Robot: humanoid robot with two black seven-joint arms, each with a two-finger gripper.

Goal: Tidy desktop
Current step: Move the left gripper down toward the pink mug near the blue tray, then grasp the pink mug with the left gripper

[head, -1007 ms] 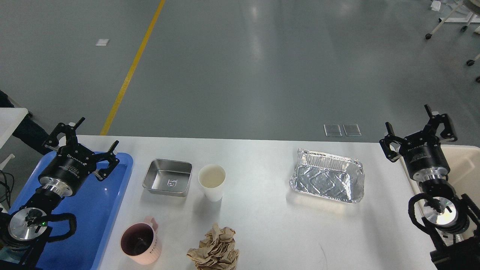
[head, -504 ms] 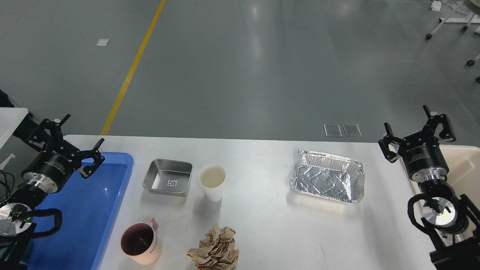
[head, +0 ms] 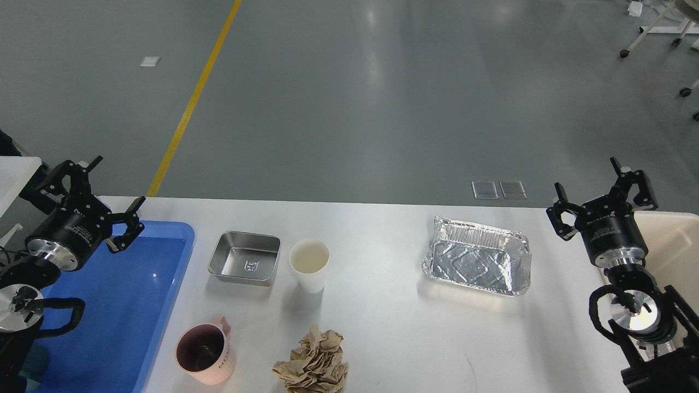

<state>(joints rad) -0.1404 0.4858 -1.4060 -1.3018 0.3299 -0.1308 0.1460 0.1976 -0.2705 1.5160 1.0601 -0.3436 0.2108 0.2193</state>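
The white desktop (head: 382, 322) fills the lower view. On it stand a steel tray (head: 244, 258), a white paper cup (head: 309, 265), a crumpled foil container (head: 477, 255), a pink mug (head: 205, 355) and a crumpled brown paper ball (head: 313, 363). My left gripper (head: 90, 194) is open and empty above the far left end of the blue tray (head: 131, 305). My right gripper (head: 600, 188) is open and empty at the desktop's right edge, to the right of the foil container.
A beige bin (head: 674, 245) stands beside the desktop at the right, behind my right arm. A yellow line (head: 191, 98) runs across the grey floor beyond the desktop. Two clear floor plates (head: 498, 189) lie past the far edge.
My left gripper has moved left and back, off the blue tray's middle toward its far left corner. My right gripper has shifted slightly left. Both stay open.
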